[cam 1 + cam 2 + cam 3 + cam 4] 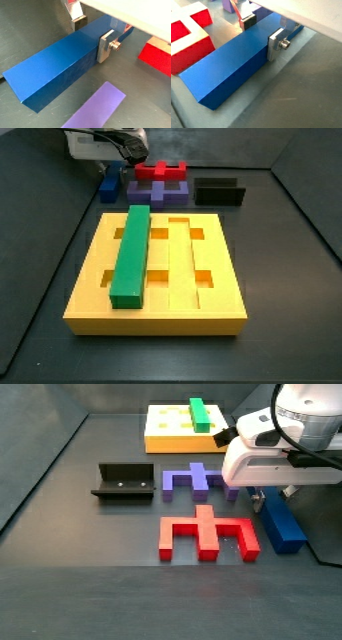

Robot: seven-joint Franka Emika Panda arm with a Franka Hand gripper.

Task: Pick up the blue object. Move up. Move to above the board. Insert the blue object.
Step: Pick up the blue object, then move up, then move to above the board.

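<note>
The blue object [57, 70] is a long dark blue bar lying flat on the dark floor, also seen in a wrist view [228, 70]. My gripper [91, 37] straddles the middle of it, with one silver finger [105, 46] flush on its near side and the other finger [79, 21] at its far edge. The jaws look shut on the bar. In a side view the gripper [271, 496] is low over the bar [282, 526]. The yellow board [214, 278] lies apart from it, with a green bar [132, 253] in one groove.
A red notched block [207, 534] lies beside the blue bar, and a purple notched block [197, 480] is behind it. The dark fixture [123, 481] stands on the floor farther off. Dark walls enclose the floor.
</note>
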